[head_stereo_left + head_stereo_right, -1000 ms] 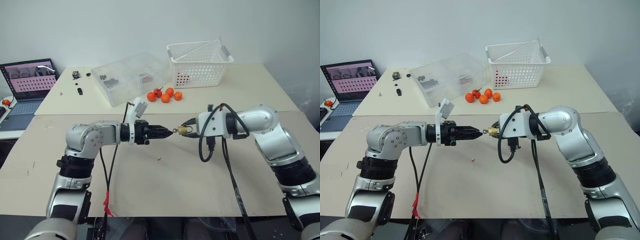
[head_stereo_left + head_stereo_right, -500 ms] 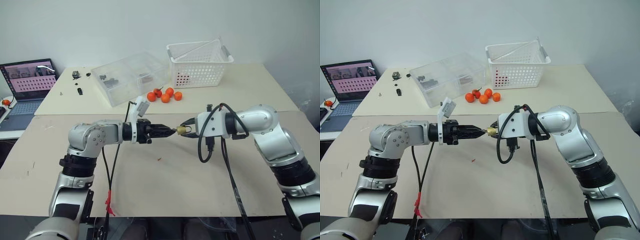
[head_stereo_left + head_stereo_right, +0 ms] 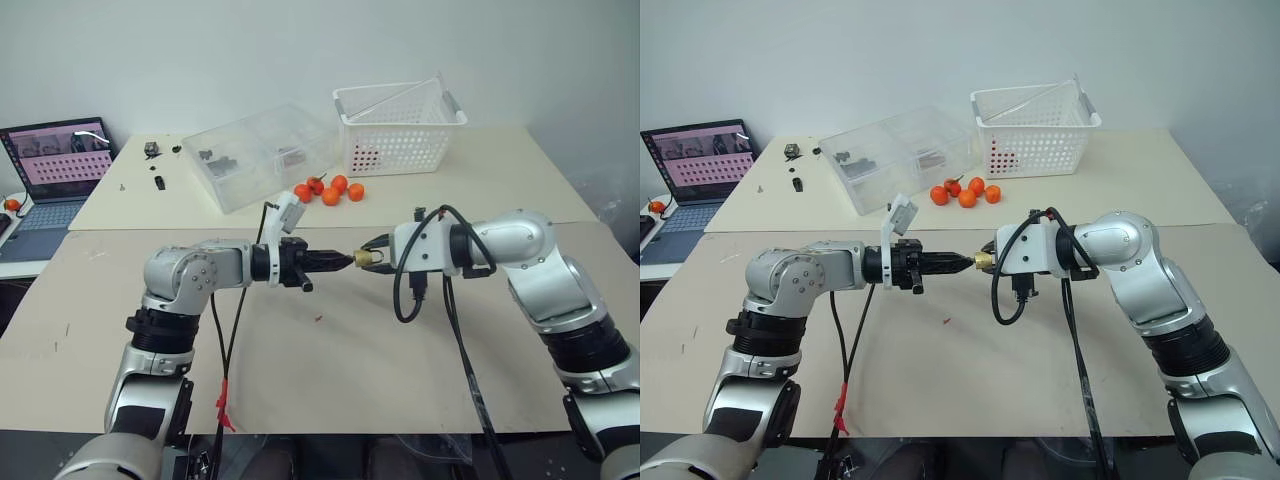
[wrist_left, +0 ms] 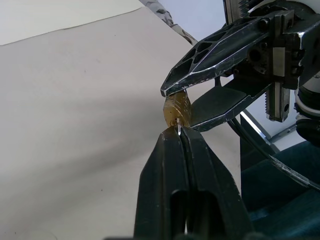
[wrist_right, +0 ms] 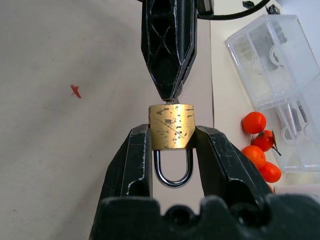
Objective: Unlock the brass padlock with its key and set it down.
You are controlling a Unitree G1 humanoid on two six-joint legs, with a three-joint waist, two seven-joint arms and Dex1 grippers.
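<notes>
The brass padlock (image 5: 172, 126) sits clamped between the right gripper's (image 5: 173, 145) jaws, held above the surface, shackle toward the wrist. At its far end, the left gripper's (image 4: 179, 134) jaws are pressed together on the key (image 4: 178, 128), whose tip meets the padlock's body.

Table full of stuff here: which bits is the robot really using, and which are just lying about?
In use:
- brass padlock, gripped by the right tool
- key, a sliver pinched in the shut left tool, at the padlock

Lying about:
- oranges
- white basket
- clear plastic box
- laptop
- red speck
</notes>
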